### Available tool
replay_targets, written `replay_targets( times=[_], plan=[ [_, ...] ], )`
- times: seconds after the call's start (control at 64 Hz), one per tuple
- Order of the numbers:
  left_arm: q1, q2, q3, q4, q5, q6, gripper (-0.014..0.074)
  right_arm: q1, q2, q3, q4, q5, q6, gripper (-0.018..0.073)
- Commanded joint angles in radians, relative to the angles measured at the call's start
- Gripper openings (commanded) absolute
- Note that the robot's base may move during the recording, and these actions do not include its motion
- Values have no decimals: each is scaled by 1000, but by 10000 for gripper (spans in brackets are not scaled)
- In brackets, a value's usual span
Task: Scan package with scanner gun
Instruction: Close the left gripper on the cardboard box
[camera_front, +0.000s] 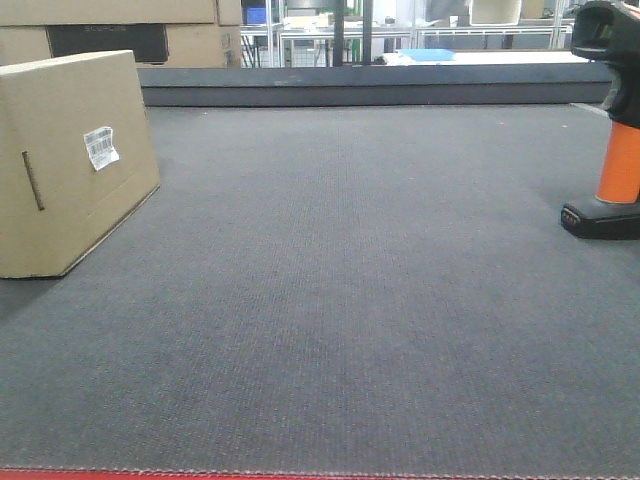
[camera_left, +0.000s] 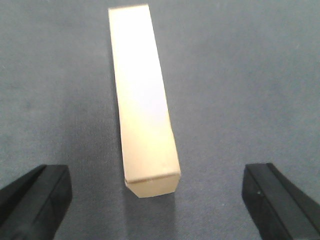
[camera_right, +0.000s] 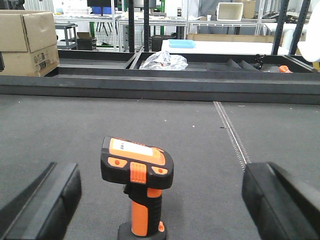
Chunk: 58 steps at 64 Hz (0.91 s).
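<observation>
Standing on the grey mat (camera_front: 340, 300), the box (camera_front: 70, 160) sits at the far left, its white label (camera_front: 100, 147) facing the middle, and the scanner (camera_front: 612, 130) stands on its base at the far right. The left gripper (camera_left: 157, 200) hangs above the box's narrow top, fingers wide apart; the right gripper (camera_right: 162, 200) faces the scanner, fingers likewise spread, touching nothing

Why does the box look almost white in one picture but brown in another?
Left wrist view: the package is overexposed, its top washed to pale cream with soft edges. Front view: it is evenly lit and tan, with the barcode label clear. Right wrist view: the scanner gun is crisp, its orange vivid.
</observation>
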Motion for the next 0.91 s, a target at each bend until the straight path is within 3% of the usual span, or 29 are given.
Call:
replay_targets(
  times=[0.0,0.234,0.89],
  plan=[
    [-8,98,-123,10,92,2,598,0,4,-8,-6,-12,1,559],
    [-8,349,-294,0,135,2,598,0,4,-8,-6,-12,1,559],
    [-2,598,-294,14,135,2,597,0,4,-8,-6,-12,1,559]
  ],
)
